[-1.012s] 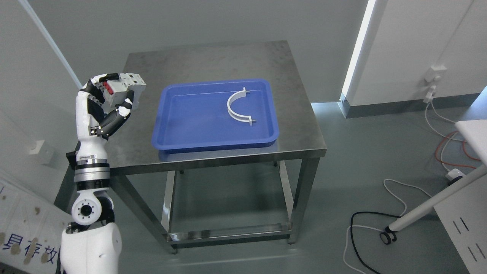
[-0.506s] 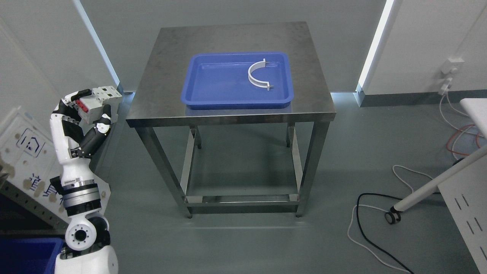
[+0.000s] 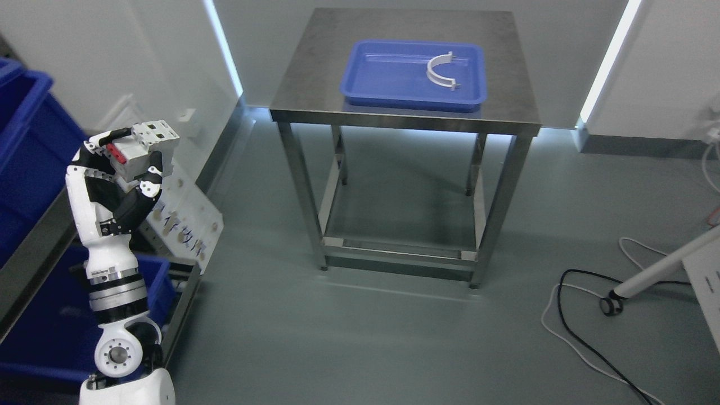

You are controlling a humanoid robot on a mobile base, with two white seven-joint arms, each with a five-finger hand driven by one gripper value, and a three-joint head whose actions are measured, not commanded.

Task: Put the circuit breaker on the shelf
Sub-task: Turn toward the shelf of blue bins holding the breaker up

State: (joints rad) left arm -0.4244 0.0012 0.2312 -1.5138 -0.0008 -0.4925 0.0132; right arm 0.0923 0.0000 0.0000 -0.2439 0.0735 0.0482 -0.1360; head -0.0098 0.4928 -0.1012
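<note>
My left hand [image 3: 126, 163] is raised at the left of the head view and is shut on a grey circuit breaker [image 3: 147, 146] with a red switch. It holds the breaker in the air, well away from the steel table [image 3: 304, 95]. A metal shelf rack [image 3: 34, 253] stands at the far left beside my arm, with blue bins [image 3: 28, 140] on it. The right arm does not show.
The steel table stands at the top middle with a blue tray [image 3: 394, 90] holding a white curved bracket [image 3: 440, 71]. A white spotted board [image 3: 185, 219] leans by the wall. Cables [image 3: 579, 337] and a wheeled stand leg [image 3: 652, 278] lie on the floor at the right.
The camera has backed away and turned left: the table has shrunk toward the top, the shelf rack and blue bins have come into view. My left hand keeps hold of the breaker.
</note>
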